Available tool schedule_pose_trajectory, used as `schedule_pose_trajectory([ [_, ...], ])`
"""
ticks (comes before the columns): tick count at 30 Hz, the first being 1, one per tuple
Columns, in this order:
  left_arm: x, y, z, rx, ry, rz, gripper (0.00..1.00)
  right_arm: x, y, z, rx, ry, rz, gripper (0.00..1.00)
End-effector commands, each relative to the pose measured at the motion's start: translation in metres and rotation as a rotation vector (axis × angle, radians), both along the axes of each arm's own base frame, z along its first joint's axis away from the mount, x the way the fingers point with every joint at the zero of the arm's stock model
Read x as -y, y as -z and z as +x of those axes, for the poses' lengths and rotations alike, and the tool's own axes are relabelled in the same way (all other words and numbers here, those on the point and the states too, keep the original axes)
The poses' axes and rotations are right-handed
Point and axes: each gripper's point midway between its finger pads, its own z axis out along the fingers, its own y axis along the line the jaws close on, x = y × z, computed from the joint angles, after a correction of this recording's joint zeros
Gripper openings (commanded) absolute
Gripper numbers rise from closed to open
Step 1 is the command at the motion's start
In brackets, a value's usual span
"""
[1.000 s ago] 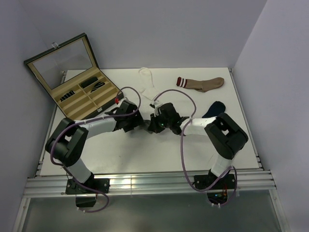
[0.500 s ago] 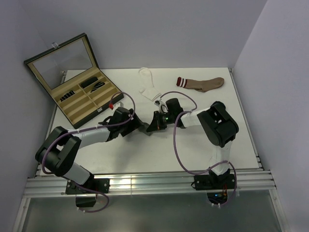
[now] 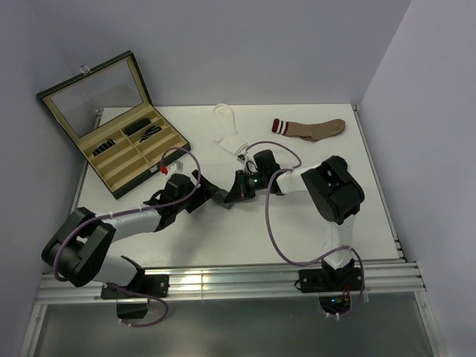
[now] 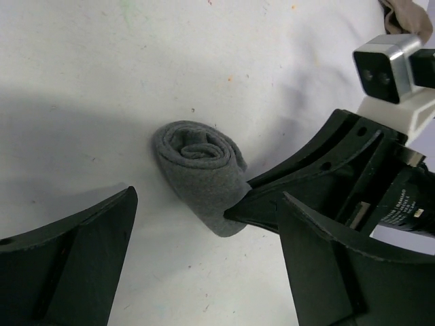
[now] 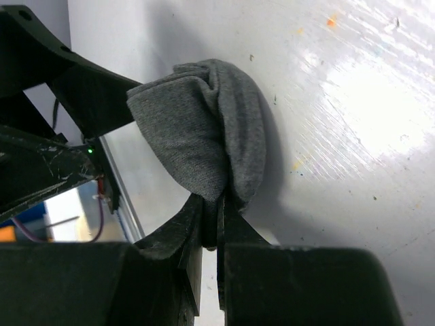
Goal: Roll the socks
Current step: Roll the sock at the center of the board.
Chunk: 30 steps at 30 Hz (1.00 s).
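A dark grey sock [image 4: 200, 173], wound into a compact roll, lies on the white table [image 4: 81, 61] between my two grippers. My right gripper [image 5: 219, 212] is shut on the roll's [image 5: 204, 129] loose edge, pinching the fabric between its tips. My left gripper [image 4: 204, 272] stands open just short of the roll, one finger on each side and neither touching it. From above, the roll [image 3: 220, 198] sits mid-table, with the left gripper [image 3: 204, 199] to its left and the right gripper [image 3: 230, 195] to its right. A white sock [image 3: 227, 131] lies flat at the back.
An open display case [image 3: 111, 126] with a glass lid stands at the back left. A brown sock with a striped cuff [image 3: 309, 129] lies at the back right. The right arm [image 3: 331, 186] crosses the table's right half.
My left gripper has opened wider and risen a little, staying by the grey roll. The right gripper keeps its pinch on the roll, nearly still.
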Motion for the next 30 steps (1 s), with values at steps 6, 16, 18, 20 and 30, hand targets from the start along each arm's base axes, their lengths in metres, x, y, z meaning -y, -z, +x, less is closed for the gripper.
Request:
schedule_pose_trajectory([
  [6, 0.009, 0.009, 0.004, -0.03, -0.008, -0.03, 0.82, -0.003, 0.011, 0.002, -0.113, 0.054, -0.01, 0.0],
  [16, 0.009, 0.034, 0.01, -0.124, -0.031, 0.049, 0.65, -0.003, 0.014, -0.001, -0.128, 0.048, -0.017, 0.0],
  [18, 0.009, 0.041, 0.011, -0.149, -0.031, 0.07, 0.6, -0.002, 0.015, -0.002, -0.127, 0.052, -0.021, 0.0],
  [20, 0.008, 0.048, 0.01, -0.179, -0.029, 0.092, 0.48, 0.0, 0.016, -0.002, -0.124, 0.053, -0.027, 0.01],
  [30, 0.009, 0.067, 0.008, -0.284, 0.033, 0.217, 0.0, 0.018, -0.015, 0.015, 0.21, 0.11, -0.204, 0.32],
])
